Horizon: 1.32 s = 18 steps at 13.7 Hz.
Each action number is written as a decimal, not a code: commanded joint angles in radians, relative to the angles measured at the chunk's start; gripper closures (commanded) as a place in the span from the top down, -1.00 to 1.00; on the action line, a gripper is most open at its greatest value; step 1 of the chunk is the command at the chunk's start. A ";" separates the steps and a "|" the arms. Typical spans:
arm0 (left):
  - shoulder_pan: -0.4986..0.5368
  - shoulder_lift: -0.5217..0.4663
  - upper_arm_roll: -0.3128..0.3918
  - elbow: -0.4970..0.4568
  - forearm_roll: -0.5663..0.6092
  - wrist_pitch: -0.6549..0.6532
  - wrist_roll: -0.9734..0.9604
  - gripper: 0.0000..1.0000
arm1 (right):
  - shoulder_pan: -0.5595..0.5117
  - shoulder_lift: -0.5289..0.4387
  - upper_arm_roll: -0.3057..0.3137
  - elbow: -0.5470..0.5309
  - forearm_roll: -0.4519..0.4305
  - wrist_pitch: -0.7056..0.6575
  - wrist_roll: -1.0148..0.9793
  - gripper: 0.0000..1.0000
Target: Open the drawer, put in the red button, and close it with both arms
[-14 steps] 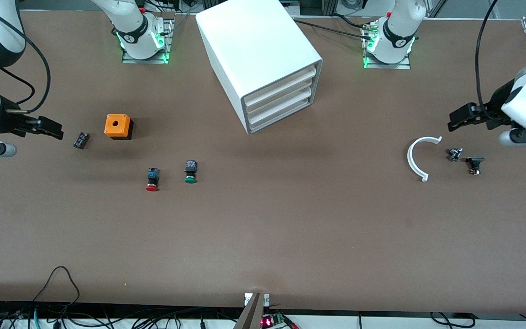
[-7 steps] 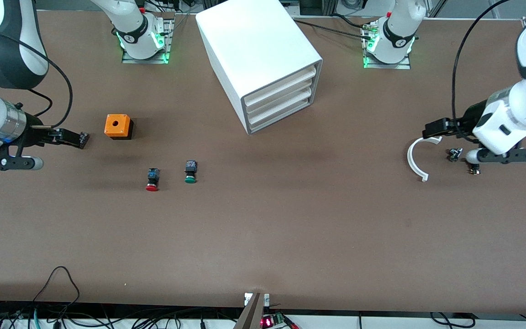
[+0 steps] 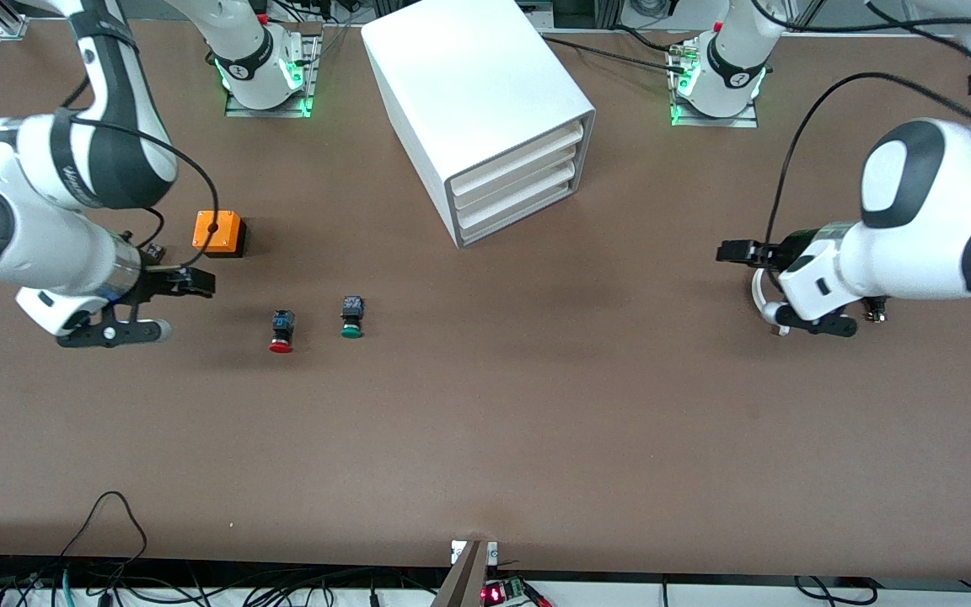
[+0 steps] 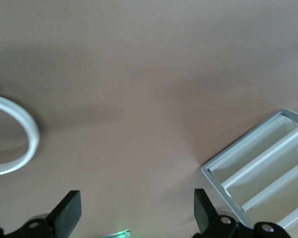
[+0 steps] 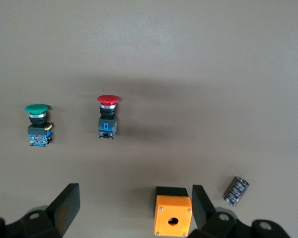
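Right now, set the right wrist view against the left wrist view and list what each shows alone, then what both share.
Only the right wrist view shows the red button, the green button, the orange box and a small dark cylinder. Only the left wrist view shows the cabinet with its drawers shut, and a white curved piece. Both show the bare brown table and their own open gripper: right gripper, left gripper.

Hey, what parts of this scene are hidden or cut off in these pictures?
- Front view: the white ring and small black parts are mostly covered by the left arm.
- Front view: the small dark cylinder is half hidden by the right arm.
- Left wrist view: the cabinet is cut off by the frame edge.
- No view shows inside the shut drawers.
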 commanded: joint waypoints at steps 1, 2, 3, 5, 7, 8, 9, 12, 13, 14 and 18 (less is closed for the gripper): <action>-0.010 0.041 0.003 -0.058 -0.173 0.002 0.035 1.00 | 0.016 0.040 -0.004 0.025 0.013 0.024 -0.001 1.00; -0.012 0.058 0.003 -0.085 -0.249 0.007 0.037 1.00 | 0.020 0.057 -0.004 0.025 0.015 0.036 0.002 1.00; -0.028 0.073 0.003 -0.105 -0.325 0.014 0.037 1.00 | 0.020 0.077 -0.003 0.023 0.017 0.047 -0.002 1.00; -0.059 0.109 0.003 -0.124 -0.444 0.016 0.063 1.00 | 0.020 0.126 -0.003 0.020 0.052 0.076 -0.013 1.00; -0.091 0.135 0.003 -0.171 -0.540 0.031 0.176 1.00 | 0.026 0.131 -0.003 -0.012 0.108 0.136 0.004 1.00; -0.102 0.135 -0.003 -0.214 -0.571 0.046 0.239 1.00 | 0.032 0.138 -0.003 -0.021 0.110 0.156 0.005 1.00; -0.104 0.136 -0.025 -0.245 -0.611 0.050 0.299 1.00 | 0.036 0.144 -0.003 -0.030 0.110 0.182 0.011 1.00; -0.107 0.141 -0.080 -0.351 -0.720 0.083 0.449 1.00 | 0.036 0.152 -0.001 -0.122 0.109 0.318 0.030 1.00; -0.110 0.141 -0.095 -0.371 -0.735 0.088 0.489 1.00 | 0.038 0.151 0.000 -0.154 0.109 0.366 0.031 1.00; -0.113 0.141 -0.106 -0.386 -0.742 0.088 0.511 0.99 | 0.036 0.151 0.009 -0.186 0.109 0.413 0.045 1.00; -0.113 0.142 -0.160 -0.450 -0.798 0.088 0.574 0.89 | 0.038 0.158 0.012 -0.282 0.109 0.555 0.062 1.00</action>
